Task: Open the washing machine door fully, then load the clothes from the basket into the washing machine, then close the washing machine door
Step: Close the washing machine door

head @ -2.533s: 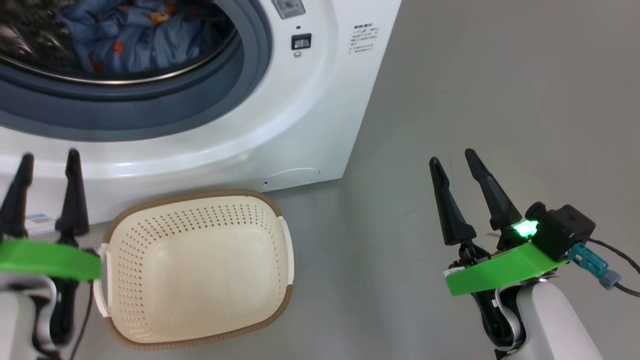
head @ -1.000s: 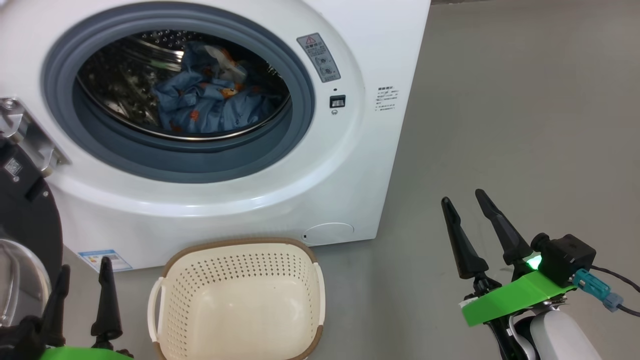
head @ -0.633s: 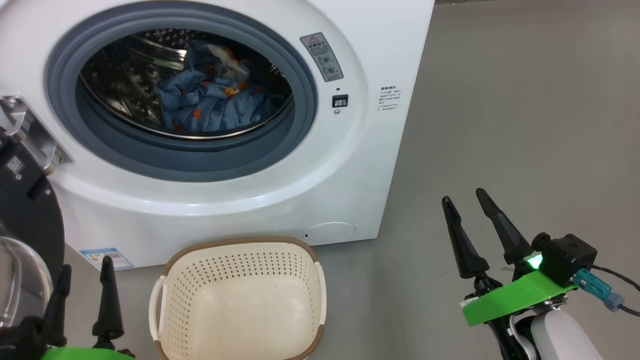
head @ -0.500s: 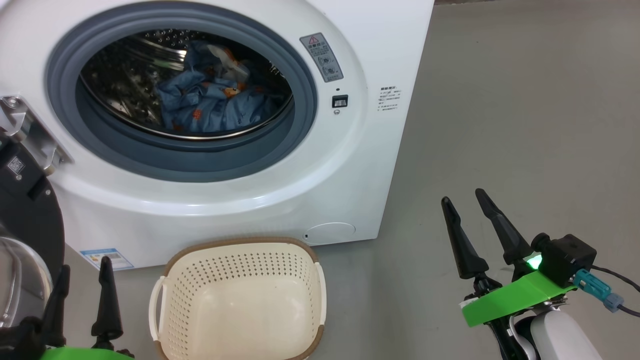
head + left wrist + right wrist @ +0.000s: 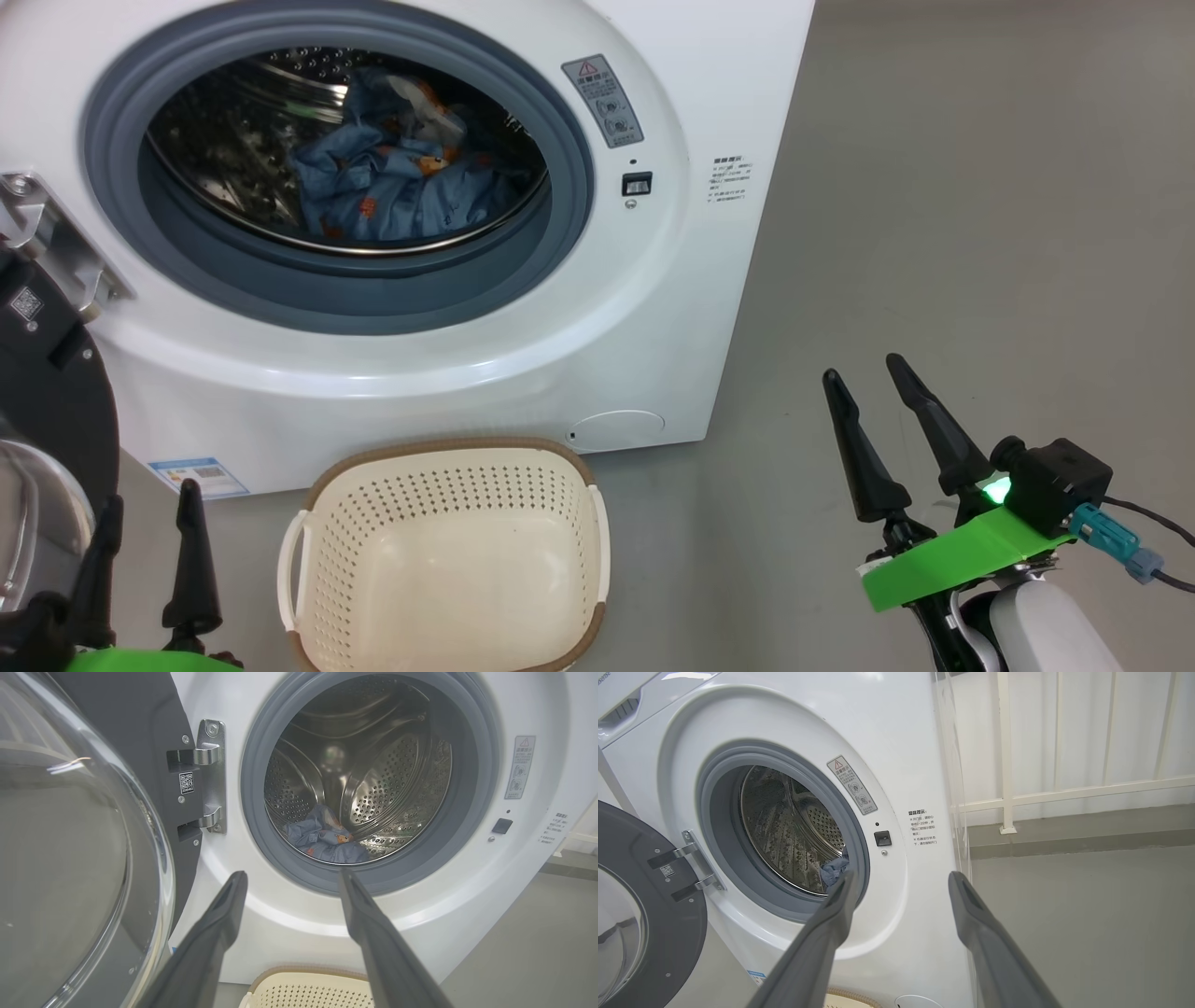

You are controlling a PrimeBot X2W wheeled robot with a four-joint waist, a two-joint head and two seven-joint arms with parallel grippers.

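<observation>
The washing machine (image 5: 579, 308) stands on the grey floor (image 5: 934, 233) with its round opening facing the robot, and the axis of the steel drum (image 5: 387, 779) runs straight back into the cabinet. The washing machine door (image 5: 47, 392) is swung wide open to the robot's left. It hangs on its metal hinge (image 5: 47, 243) at the left side of the opening, its dark inner rim and bulging glass porthole (image 5: 70, 858) turned outward toward the robot. The clothes (image 5: 392, 187) lie in the bottom of the drum as a crumpled blue heap with orange prints, with no clear long axis. The basket (image 5: 457, 569) sits upright on the floor just in front of the machine, mouth up and bare inside, its white handles at left and right. Its near end is cut off by the picture's edge, so its longer side cannot be judged. The left gripper (image 5: 149, 495) hangs between door and basket, fingers spread and pointing up toward the machine, holding nothing. The right gripper (image 5: 862, 368) hovers over bare floor to the right of the machine, its fingers likewise apart and empty.
</observation>
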